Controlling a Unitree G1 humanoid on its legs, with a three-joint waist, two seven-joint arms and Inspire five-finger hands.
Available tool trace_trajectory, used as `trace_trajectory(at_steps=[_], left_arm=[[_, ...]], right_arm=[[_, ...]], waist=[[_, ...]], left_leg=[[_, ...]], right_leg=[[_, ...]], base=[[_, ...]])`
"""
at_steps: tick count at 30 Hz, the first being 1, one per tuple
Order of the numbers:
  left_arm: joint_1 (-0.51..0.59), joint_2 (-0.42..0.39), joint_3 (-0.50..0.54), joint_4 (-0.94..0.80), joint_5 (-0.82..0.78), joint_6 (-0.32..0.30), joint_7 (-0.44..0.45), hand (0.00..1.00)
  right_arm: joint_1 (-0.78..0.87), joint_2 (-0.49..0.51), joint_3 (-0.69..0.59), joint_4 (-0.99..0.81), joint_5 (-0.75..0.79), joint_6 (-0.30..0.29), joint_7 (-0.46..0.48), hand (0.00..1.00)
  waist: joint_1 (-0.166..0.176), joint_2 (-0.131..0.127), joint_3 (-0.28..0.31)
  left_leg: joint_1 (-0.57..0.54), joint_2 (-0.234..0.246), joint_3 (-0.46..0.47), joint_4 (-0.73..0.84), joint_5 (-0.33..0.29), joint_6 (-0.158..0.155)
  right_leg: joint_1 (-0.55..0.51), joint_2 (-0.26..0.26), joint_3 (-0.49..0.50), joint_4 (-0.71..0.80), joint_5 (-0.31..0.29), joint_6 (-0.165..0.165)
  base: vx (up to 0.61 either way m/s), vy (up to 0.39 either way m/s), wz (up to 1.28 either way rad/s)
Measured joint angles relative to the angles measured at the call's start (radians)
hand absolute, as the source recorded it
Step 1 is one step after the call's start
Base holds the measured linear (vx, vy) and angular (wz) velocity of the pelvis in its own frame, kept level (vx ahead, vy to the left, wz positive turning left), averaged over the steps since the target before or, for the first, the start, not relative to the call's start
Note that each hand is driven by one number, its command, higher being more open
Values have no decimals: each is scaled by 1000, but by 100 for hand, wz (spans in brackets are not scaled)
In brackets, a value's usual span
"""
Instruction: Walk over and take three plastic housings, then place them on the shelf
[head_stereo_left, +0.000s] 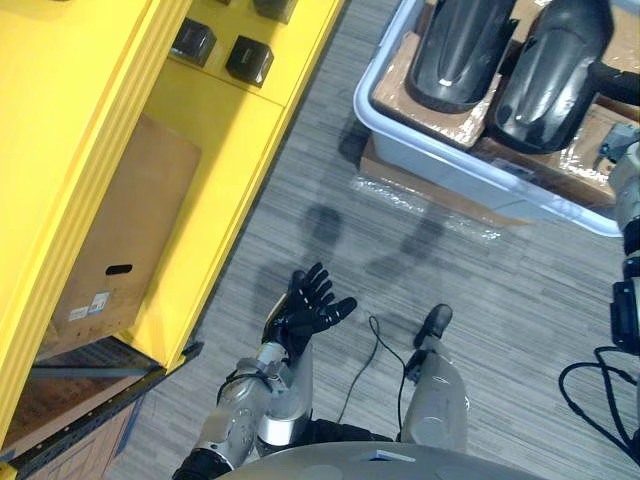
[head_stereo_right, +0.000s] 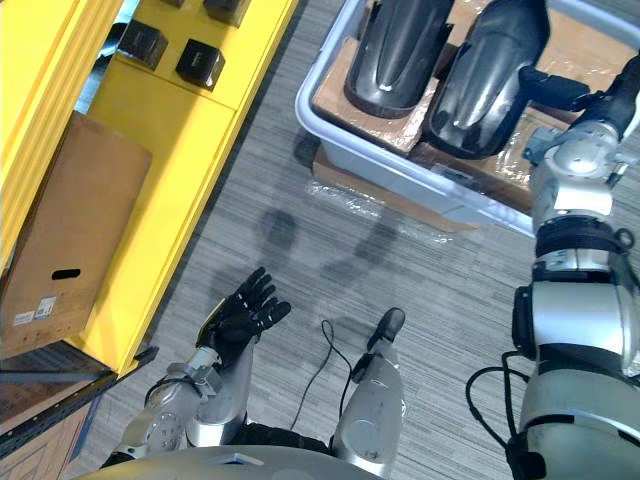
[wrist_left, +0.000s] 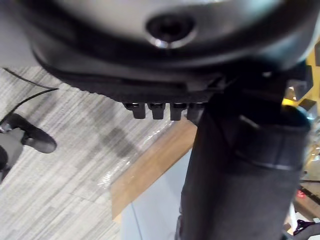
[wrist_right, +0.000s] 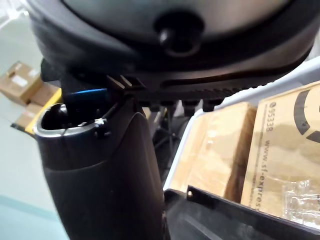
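Two glossy black curved plastic housings (head_stereo_right: 395, 55) lie side by side on brown cardboard boxes (head_stereo_right: 335, 92) inside a pale grey plastic tub (head_stereo_right: 400, 175). The top edge of the head views cuts off their far ends and the tub's back.

The right robot hand (head_stereo_right: 612, 100) is at the right-hand housing with its thumb over the shell, though contact is hard to make out. Its wrist view shows straight fingers holding nothing, with a housing's edge close by. The left robot hand (head_stereo_left: 312, 305) hangs above the grey striped carpet floor (head_stereo_right: 420, 290), fingers spread and empty.

The tub rests on a flat film-wrapped cardboard sheet (head_stereo_right: 380, 197). To the left stands a yellow shelf (head_stereo_right: 170, 150) bearing small black boxes (head_stereo_right: 200, 62). A large slotted cardboard box (head_stereo_right: 70, 230) sits lower in it, partly hidden.
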Motion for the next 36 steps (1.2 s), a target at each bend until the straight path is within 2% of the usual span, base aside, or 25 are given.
trace_trajectory(at_steps=[3,4,6,8,10,15,19,22,27,32,36], left_arm=[[-13,-5,-9,16,-17,-26,-7,100],[-27,-6,-15,30,-17,-37,-8,100],[-42,-16,-20,44,-18,-52,-9,100],[-52,-18,-26,52,-21,-66,-9,100],[-68,-18,-26,74,-21,-78,-8,100],[-68,-19,-26,84,-43,-92,-8,100],[-67,-19,-22,92,-51,-107,-10,100],[-67,-18,-9,101,-53,-108,-11,100],[-42,-7,44,111,-54,-110,16,100],[44,10,95,29,-60,-108,40,100],[77,16,128,-69,-57,-107,39,100]], right_arm=[[-41,-20,42,56,-2,73,32,100],[-46,-21,45,85,-2,99,45,0],[-48,-27,50,112,-7,130,57,0],[-55,-45,64,117,-46,147,52,0],[-82,-87,63,150,-70,195,64,0],[-85,-122,57,185,-85,244,82,0],[-81,-121,13,243,-125,316,121,0],[-87,-99,2,247,-117,327,120,0],[-87,-67,2,244,-109,345,37,0],[-82,-67,-57,174,-94,344,-87,0],[-6,-67,-137,72,-75,298,-146,0]], waist=[[9,12,2],[14,15,3],[24,27,9],[32,28,8],[38,28,8],[43,29,8],[39,29,8],[31,29,8],[28,22,11],[-6,-11,25],[-40,-49,18]], left_leg=[[-27,-6,-8,1,8,1],[-38,-6,-14,1,9,0],[-55,-7,-25,9,10,0],[-71,-7,-26,15,10,0],[-84,-9,-35,22,10,0],[-82,-9,-41,26,10,-1],[-75,-8,-48,29,10,-1],[-53,-4,-46,29,10,-1],[10,10,-26,-24,29,-8],[115,27,12,-111,58,-16],[227,39,35,-204,88,-22]], right_leg=[[-22,-5,-7,3,0,0],[-27,-4,-12,3,1,0],[-33,-3,-23,3,2,-2],[-46,-2,-23,3,6,-3],[-48,-1,-32,3,7,-3],[-41,2,-38,3,7,-3],[-25,4,-46,2,7,-4],[-5,8,-45,2,7,-4],[23,15,-31,-3,6,-8],[75,22,-14,-21,8,-12],[146,30,-12,-47,7,-12]], base=[[-21,-5,8],[-8,-9,9],[-12,-4,10],[-12,6,4],[-5,4,8],[-1,0,1],[-11,0,5],[-13,-3,-2],[-27,-22,-9],[42,-34,-13],[53,-29,-8]])
